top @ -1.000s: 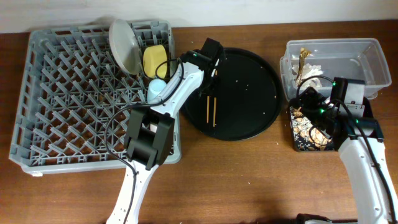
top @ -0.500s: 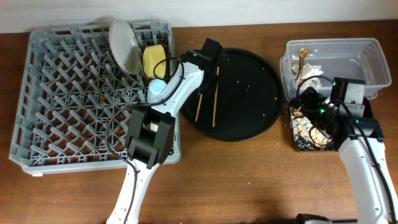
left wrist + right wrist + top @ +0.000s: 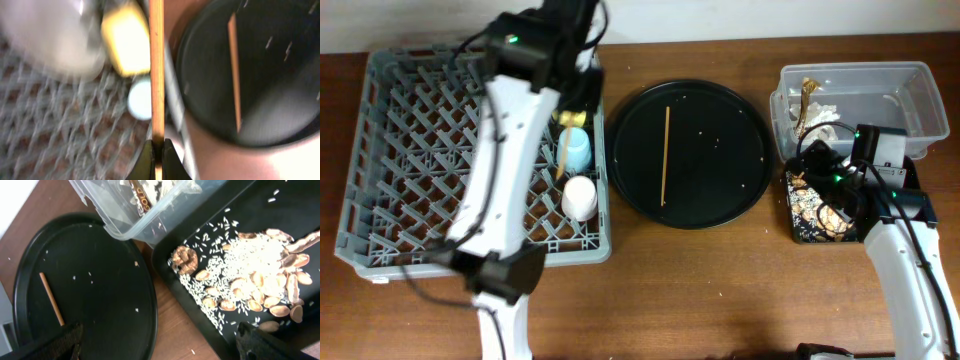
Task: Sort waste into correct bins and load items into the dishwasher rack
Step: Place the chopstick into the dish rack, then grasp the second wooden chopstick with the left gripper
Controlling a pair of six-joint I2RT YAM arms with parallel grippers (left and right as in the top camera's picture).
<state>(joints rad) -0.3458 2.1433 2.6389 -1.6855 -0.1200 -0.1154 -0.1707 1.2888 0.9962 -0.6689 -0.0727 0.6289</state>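
Observation:
My left gripper [image 3: 156,146] is shut on a wooden chopstick [image 3: 156,70], held high over the dishwasher rack's [image 3: 380,150] right edge. Below it in the rack are the blurred grey plate [image 3: 50,35], yellow bowl [image 3: 125,42] and light blue cup [image 3: 577,150]; a pinkish-white cup [image 3: 579,197] stands beside them. The other chopstick [image 3: 666,155] lies on the round black tray [image 3: 720,150]. My right gripper [image 3: 817,190] is open and empty over the black bin's [image 3: 792,228] left edge, near the food leftovers [image 3: 250,275]. Tissue [image 3: 825,125] and a brown scrap [image 3: 807,95] sit in the clear tub [image 3: 910,85].
The left arm rises from the table's front edge and arches over the rack, hiding its back right corner in the overhead view. A strip of bare wood [image 3: 170,310] separates the round tray from the black bin. Rice grains are scattered on the tray.
The left gripper closed on one chopstick, lifted it off the round tray and swung up and left over the rack. One chopstick stays on the tray. The right arm is still.

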